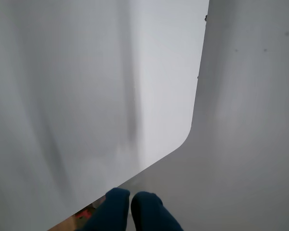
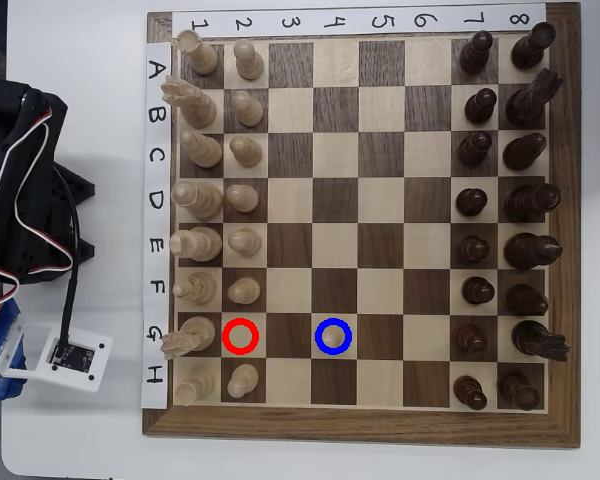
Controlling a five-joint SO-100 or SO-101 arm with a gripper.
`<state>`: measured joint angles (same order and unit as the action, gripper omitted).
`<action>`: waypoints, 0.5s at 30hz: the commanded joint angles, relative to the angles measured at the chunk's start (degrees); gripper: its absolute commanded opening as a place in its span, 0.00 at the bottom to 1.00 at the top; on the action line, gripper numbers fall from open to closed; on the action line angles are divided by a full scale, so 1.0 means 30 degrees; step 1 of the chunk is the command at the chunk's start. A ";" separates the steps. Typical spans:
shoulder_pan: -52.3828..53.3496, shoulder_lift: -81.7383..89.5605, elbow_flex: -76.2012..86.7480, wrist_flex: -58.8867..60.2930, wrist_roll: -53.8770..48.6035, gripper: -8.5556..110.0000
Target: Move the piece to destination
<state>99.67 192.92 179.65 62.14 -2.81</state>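
Pawn is sitting inside the blue ring on the chessboard, overhead. In the wrist view we are seeing the gripper fingertips pressed together, holding nothing, over white table.

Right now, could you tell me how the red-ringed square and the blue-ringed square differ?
The red-ringed square sits in column 2 and looks empty; the blue-ringed square sits in column 4 and seems to hold the pale pawn. Both are light squares in row G.
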 commanded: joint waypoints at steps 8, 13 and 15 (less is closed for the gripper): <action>0.0439 0.1143 -0.0146 -0.0029 0.1084 0.07; 0.0527 0.1143 -0.0146 -0.0029 0.1201 0.07; 0.0527 0.1143 -0.0146 -0.0029 0.1201 0.07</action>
<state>99.67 192.92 179.65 62.14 -1.05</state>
